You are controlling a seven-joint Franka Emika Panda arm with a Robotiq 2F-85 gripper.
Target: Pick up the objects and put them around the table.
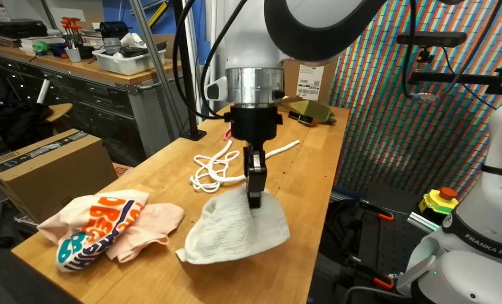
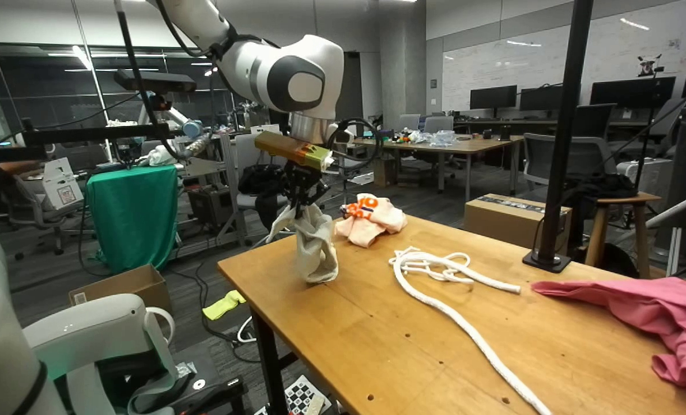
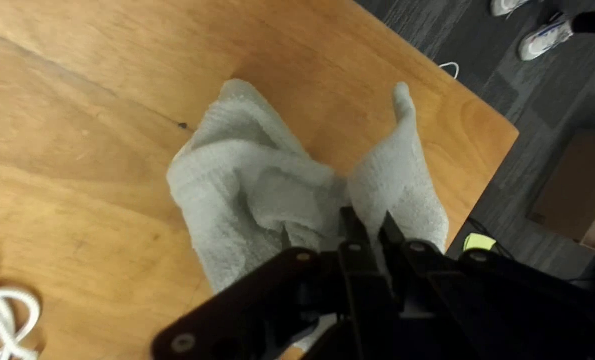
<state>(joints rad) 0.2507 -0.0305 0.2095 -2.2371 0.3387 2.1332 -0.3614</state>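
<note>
Gripper: one, black, pointing down; its two fingers are clamped on a fold of white-grey cloth.

White-grey cloth: one, hanging in loose folds from the fingertips, over the table near a corner. In the wrist view two ends stick out to either side of the grip. Whether its lowest edge touches the wood cannot be told.

Table: one, rectangular, light wood, small dark holes in the top.

Patterned cloth: cream and pale peach, lettered in orange, teal and navy; crumpled on the table, near the hanging cloth. Whether the plain peach part is a separate piece cannot be told.

Thin white cord: heaped in loose loops on the table.

White curved strip: thicker, bent around the cord, its longer arm running along the tabletop.

Pink cloth: rumpled on the table, well apart from the gripper, cut off by the frame in an exterior view.

Black post: upright, its base on the tabletop.

Cardboard box: taped, beside the table and lower than its top.
</note>
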